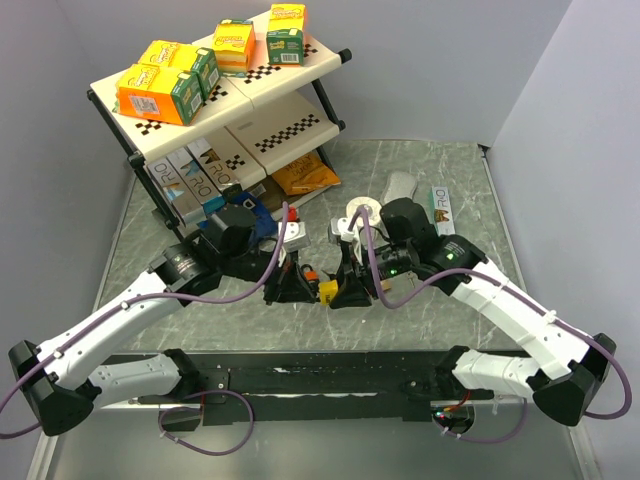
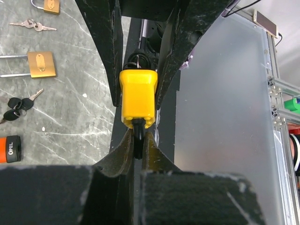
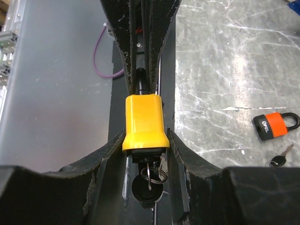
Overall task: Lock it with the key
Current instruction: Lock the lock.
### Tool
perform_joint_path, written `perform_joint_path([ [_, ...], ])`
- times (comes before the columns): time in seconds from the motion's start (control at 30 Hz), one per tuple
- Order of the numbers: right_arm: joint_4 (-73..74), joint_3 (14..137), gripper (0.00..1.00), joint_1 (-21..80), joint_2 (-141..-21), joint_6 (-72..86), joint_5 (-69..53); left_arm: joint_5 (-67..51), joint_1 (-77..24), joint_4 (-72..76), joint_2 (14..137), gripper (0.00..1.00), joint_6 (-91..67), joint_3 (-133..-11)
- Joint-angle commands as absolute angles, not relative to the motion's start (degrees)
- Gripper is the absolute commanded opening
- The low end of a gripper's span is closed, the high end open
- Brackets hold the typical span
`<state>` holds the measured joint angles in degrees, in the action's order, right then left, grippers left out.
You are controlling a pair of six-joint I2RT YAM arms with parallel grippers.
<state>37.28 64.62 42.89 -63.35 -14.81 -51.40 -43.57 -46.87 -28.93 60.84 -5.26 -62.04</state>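
Note:
A yellow padlock (image 1: 328, 290) hangs in the air between my two grippers, over the table's near edge. My right gripper (image 3: 146, 146) is shut on its yellow body (image 3: 145, 119), fingers pressing both sides. A black-headed key (image 3: 146, 188) on a wire ring hangs at the lock's end nearest the right wrist camera; whether it sits in the keyhole I cannot tell. My left gripper (image 2: 137, 140) is shut on the thin black shackle (image 2: 137, 131) sticking out of the padlock (image 2: 138, 96) at the other end. In the top view the left gripper (image 1: 300, 288) and right gripper (image 1: 345, 290) meet tip to tip.
On the table lie two brass padlocks (image 2: 41, 64) (image 2: 51, 5), loose keys (image 2: 32, 25), black-headed keys (image 2: 16, 105) and an orange padlock (image 3: 274, 125). A shelf rack (image 1: 300, 75) with boxes stands at the back left. A tape roll (image 1: 360, 208) lies behind the grippers.

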Motion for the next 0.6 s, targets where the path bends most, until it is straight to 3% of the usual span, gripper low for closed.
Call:
perform_joint_path([
  [0.0, 24.94, 68.82, 0.04, 44.83, -62.67, -17.66, -52.22, -47.81, -47.73, -17.47, 60.74, 0.01, -3.00, -62.40],
  [0.07, 26.62, 68.56, 0.12, 43.51, -61.79, -18.19, -51.86, -49.64, -45.80, -20.11, 60.12, 0.01, -0.63, -62.49],
  [0.17, 31.36, 68.55, 0.37, 40.17, -60.39, -20.99, -52.38, -52.98, -42.38, -24.95, 59.41, 0.01, 3.76, -62.58],
  [0.2, 33.64, 68.82, 0.57, 39.30, -60.29, -21.70, -52.73, -53.78, -41.49, -27.92, 59.41, 0.01, 4.82, -62.75],
  [0.27, 36.55, 69.26, 0.68, 37.01, -60.12, -23.89, -53.61, -55.01, -39.82, -31.36, 59.68, 0.01, 8.76, -63.19],
  [0.33, 39.79, 70.05, 0.71, 35.43, -60.21, -25.13, -53.96, -55.11, -39.55, -35.57, 59.85, 0.01, 12.28, -63.98],
  [0.57, 39.99, 70.14, 0.67, 34.98, -59.94, -26.38, -51.86, -53.96, -39.55, -37.71, 58.71, 0.01, 14.68, -63.63],
])
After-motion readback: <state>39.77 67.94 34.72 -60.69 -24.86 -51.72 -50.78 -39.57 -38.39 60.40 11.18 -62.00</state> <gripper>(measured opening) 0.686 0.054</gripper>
